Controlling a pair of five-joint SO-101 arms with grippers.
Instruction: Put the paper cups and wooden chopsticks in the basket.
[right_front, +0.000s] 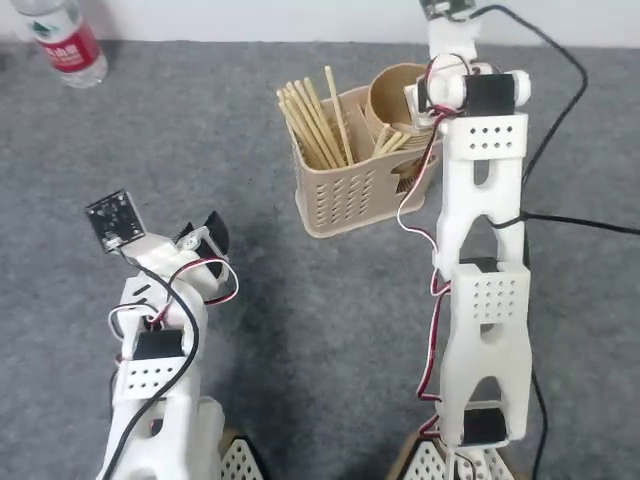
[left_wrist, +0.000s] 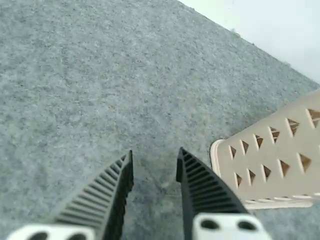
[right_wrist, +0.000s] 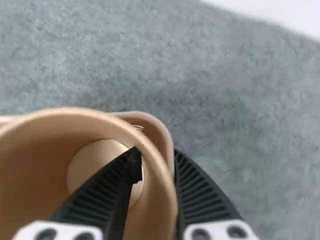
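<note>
A: Looking down from above, where do you find the task's things?

B: You see the basket on the grey worktop. Chopsticks stand in it, and a paper cup sits in it beside them. The right arm stretches over the basket. The left end effector sits well apart from the basket. A bottle rests near the worktop's far edge.

A: And your left wrist view?

B: You see the left end effector with its fingers apart above bare worktop, and the basket near.

A: The right wrist view?

B: You see the right end effector clamped on the paper cup, one finger inside the wall and one outside.
</note>
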